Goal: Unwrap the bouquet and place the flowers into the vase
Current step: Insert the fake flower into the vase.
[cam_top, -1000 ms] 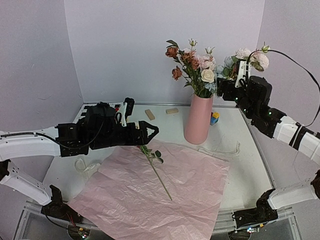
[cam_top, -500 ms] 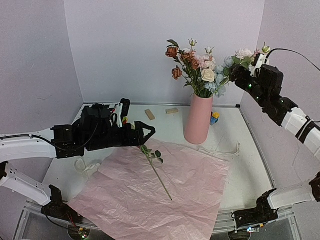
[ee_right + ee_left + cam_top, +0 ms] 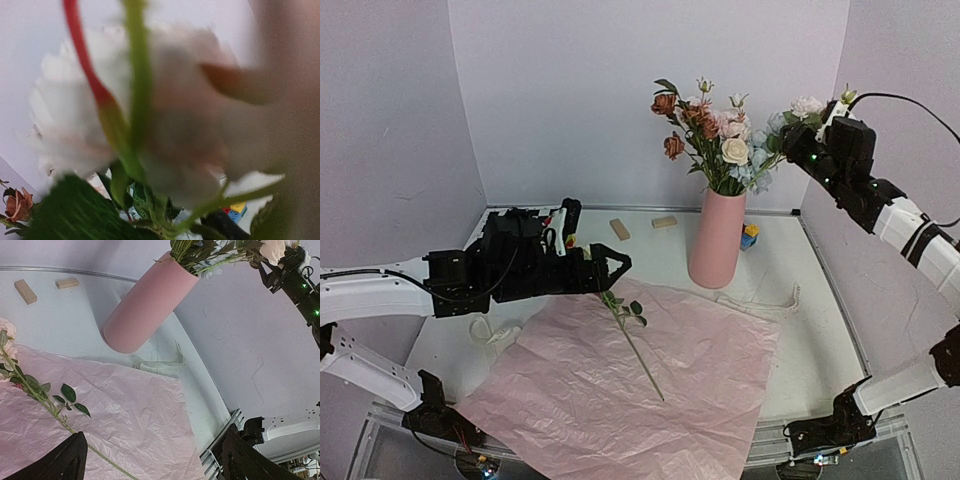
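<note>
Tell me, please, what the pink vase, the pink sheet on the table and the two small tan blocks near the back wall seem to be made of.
The vase: smooth and matte, with no glare; perhaps ceramic or plastic, the look leaves it open. The sheet: thin crinkled paper, full of fine creases. The blocks: probably bare wood, pale tan and dull.

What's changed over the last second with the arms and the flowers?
The right tool rose and swung right, ending beside the pale bloom leaning out of the vase; whether it grips anything is unclear. The left tool barely shifted. The loose stem and pink paper stayed put.
</note>
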